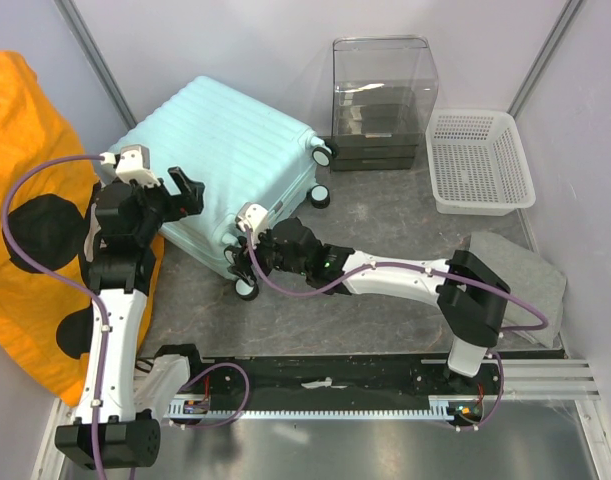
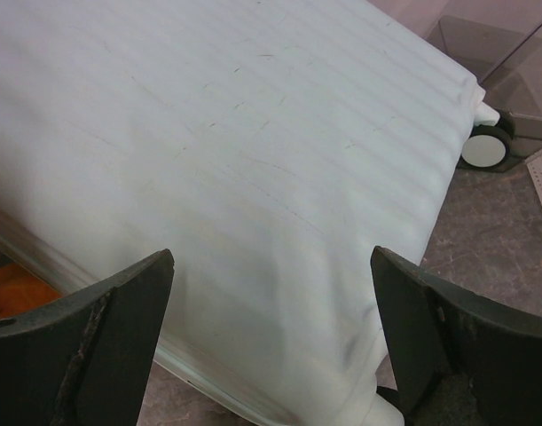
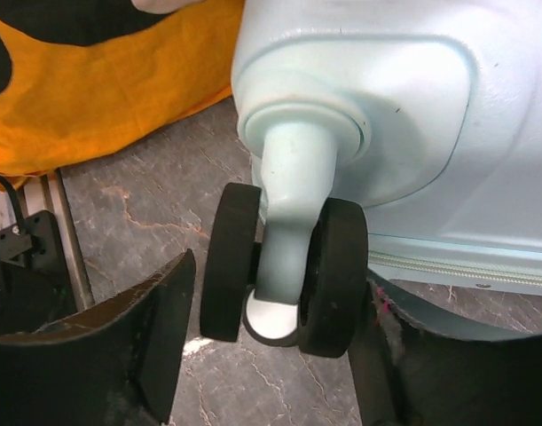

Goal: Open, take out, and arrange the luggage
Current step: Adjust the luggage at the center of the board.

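Note:
The luggage (image 1: 235,150) is a mint ribbed hard-shell suitcase lying flat and shut on the grey table, with its wheels toward the right and the front. My left gripper (image 1: 188,190) hovers open over its left corner. In the left wrist view the pale shell (image 2: 253,160) fills the space under the spread left gripper (image 2: 271,257), with nothing held. My right gripper (image 1: 247,262) is at the front corner wheel. In the right wrist view that black double wheel (image 3: 288,266) stands between the jaws of the right gripper (image 3: 278,275). The right finger (image 3: 412,346) is against the tyre and the left finger (image 3: 155,319) is clear of it.
A clear plastic box (image 1: 383,95) stands at the back, with a white mesh basket (image 1: 480,160) to its right. An orange cloth with black spots (image 1: 35,200) covers the left side. A grey pad (image 1: 530,280) lies at the right. Two more suitcase wheels (image 1: 323,155) face the box.

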### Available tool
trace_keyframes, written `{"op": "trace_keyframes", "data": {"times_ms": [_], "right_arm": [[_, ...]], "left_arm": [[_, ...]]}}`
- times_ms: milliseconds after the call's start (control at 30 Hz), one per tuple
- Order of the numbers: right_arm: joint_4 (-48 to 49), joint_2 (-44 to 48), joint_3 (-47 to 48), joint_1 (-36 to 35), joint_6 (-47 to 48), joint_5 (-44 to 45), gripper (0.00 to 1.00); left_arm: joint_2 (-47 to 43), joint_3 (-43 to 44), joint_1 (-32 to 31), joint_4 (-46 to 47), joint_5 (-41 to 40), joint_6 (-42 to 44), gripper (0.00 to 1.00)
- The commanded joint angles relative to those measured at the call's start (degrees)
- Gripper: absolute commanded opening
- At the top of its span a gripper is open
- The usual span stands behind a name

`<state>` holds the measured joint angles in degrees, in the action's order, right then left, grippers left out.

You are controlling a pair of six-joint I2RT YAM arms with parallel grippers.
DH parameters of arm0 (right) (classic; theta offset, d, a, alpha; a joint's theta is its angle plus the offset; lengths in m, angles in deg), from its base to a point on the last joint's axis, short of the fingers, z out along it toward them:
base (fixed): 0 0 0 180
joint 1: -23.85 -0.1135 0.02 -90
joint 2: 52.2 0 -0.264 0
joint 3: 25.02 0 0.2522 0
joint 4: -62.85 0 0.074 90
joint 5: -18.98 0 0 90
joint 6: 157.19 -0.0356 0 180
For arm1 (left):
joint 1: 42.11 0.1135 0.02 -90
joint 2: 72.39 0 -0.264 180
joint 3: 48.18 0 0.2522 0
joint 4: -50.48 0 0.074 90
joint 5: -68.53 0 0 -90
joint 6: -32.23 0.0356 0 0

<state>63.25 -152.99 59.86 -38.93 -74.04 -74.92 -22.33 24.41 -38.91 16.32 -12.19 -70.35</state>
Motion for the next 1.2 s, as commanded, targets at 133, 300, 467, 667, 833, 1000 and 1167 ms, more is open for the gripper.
{"op": "trace_keyframes", "data": {"times_ms": [133,300,467,667,833,1000,1167], "right_arm": [[1.7,-1.4,3.2,-0.9,0.4,3.5,0.37],[4.7,1.1,-0.2,-1.1,-0.6,9.1,0.00],[7.1,8.8,-7.8,-1.1,1.0,15.1,0.00],[6.2,17.4,-14.2,-1.2,0.8,18.0,0.00],[4.9,23.7,-18.9,-1.4,-0.4,19.5,0.00],[3.3,27.8,-21.7,-2.0,-1.1,21.6,0.00],[-0.4,31.5,-22.7,-2.1,1.0,32.0,0.00]], "left_arm": [[-3.0,-2.8,0.8,3.6,-6.4,1.9,0.99],[-3.7,-3.4,0.8,3.9,-7.7,2.7,0.99],[-4.0,-3.5,0.7,4.1,-8.2,3.2,0.99],[-4.2,-3.4,0.7,4.1,-10.4,3.7,1.00],[-3.1,-3.0,0.7,4.2,-9.6,3.7,0.99],[-1.7,-2.8,0.8,4.4,-6.6,3.4,0.99],[-0.2,-2.5,0.8,4.5,-4.0,3.3,0.99]]}}
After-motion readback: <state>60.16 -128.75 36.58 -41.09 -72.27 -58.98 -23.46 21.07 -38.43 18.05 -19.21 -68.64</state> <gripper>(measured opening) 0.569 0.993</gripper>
